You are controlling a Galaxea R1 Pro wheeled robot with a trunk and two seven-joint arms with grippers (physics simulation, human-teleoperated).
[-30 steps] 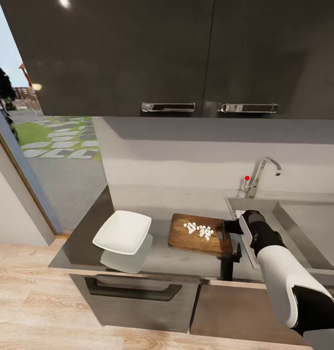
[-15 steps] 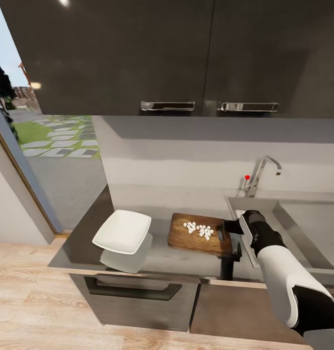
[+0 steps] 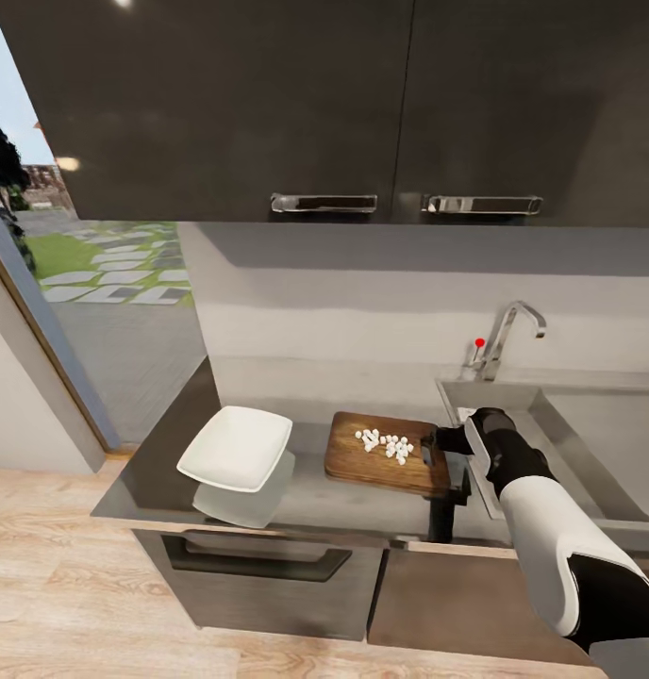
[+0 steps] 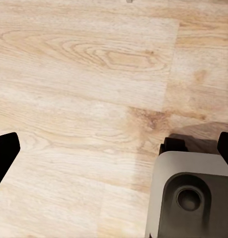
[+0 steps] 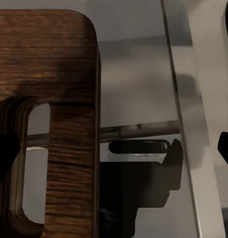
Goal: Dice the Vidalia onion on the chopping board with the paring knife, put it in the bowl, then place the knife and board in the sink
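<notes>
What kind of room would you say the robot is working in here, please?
A home kitchen, most likely: a stainless-steel sink with a gooseneck tap, a dark countertop under wall cabinets, and a chopping board carrying diced onion.

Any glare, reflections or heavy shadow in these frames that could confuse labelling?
Head view: the glossy countertop mirrors the bowl as a pale double beneath it, and a ceiling light glints on the upper cabinets. Right wrist view: the chopping board is sharp, but dark reflections sit on the shiny surface beside it. Left wrist view: evenly lit wood floor, soft shadow near the robot's base.
</notes>
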